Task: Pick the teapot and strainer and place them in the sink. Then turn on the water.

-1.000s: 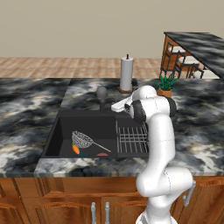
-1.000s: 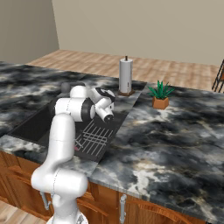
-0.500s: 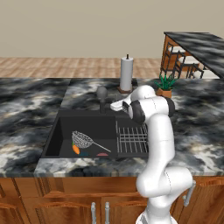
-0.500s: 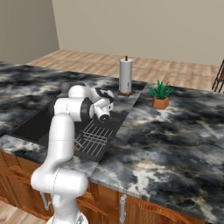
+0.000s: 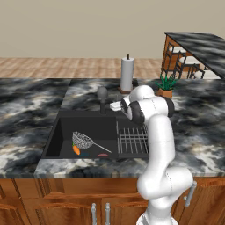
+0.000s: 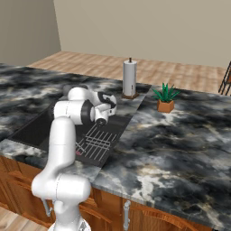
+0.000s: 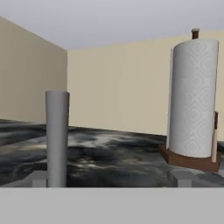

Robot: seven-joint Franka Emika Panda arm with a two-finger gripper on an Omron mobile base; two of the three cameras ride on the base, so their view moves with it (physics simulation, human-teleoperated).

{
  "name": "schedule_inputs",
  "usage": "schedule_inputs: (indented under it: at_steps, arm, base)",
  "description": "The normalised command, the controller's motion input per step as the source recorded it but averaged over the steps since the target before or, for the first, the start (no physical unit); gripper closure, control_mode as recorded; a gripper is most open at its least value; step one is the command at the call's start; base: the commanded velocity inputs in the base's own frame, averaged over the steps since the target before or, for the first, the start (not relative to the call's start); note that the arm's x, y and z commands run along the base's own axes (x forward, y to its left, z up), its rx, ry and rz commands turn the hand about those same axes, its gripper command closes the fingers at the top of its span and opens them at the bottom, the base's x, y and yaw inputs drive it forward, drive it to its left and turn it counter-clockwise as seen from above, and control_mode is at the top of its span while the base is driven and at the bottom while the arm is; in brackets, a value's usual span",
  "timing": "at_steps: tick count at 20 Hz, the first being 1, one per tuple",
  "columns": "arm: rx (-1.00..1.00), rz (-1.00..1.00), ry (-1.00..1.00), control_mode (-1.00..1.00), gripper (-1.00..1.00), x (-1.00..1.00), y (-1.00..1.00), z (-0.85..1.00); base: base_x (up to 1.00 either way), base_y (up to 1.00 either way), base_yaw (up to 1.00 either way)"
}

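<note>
The black sink (image 5: 66, 132) is set into the marble counter. The silver mesh strainer (image 5: 82, 140) lies on its floor, handle pointing right. A small dark teal shape (image 5: 84, 154), probably the teapot, peeks from behind the sink's front rim. My gripper (image 5: 115, 106) hovers over the sink's back rim, just right of the grey faucet (image 5: 102, 94). In the hand view the gripper (image 7: 110, 178) is open and holds nothing, with the faucet post (image 7: 57, 138) standing left of centre. No water shows at the faucet.
A grey wire rack (image 5: 132, 139) fills the sink's right section. A paper towel roll (image 5: 127, 74) on a wooden base stands behind the sink, close to the hand. A potted green plant (image 5: 165, 85) sits to its right. A small orange item (image 5: 77, 150) lies beside the strainer.
The hand has crept slightly left toward the faucet. The jaws have stayed open, and the strainer has not moved.
</note>
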Motion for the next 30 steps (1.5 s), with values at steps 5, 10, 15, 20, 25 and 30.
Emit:
schedule_inputs:
  at_steps: [5, 10, 15, 20, 25, 30]
  arm:
    - [0.0, -0.1, 0.0, -1.0, -1.0, 0.0, -0.09, 0.0]
    - [0.0, -0.06, 0.0, -1.0, -1.0, 0.0, -0.22, 0.0]
    - [0.0, -0.05, 0.0, -1.0, -1.0, 0.0, -0.29, -0.02]
    - [0.02, -0.05, 0.0, -1.0, -1.0, 0.0, -0.35, -0.04]
    - [0.07, -0.08, 0.0, -1.0, -1.0, 0.0, -0.47, -0.06]
    - [0.13, -0.11, 0.0, -1.0, -1.0, -0.03, -0.56, -0.1]
  base:
    - [0.0, 0.0, 0.0]
    - [0.0, 0.0, 0.0]
    - [0.0, 0.0, 0.0]
    - [0.0, 0.0, 0.0]
    - [0.0, 0.0, 0.0]
    - [0.0, 0.0, 0.0]
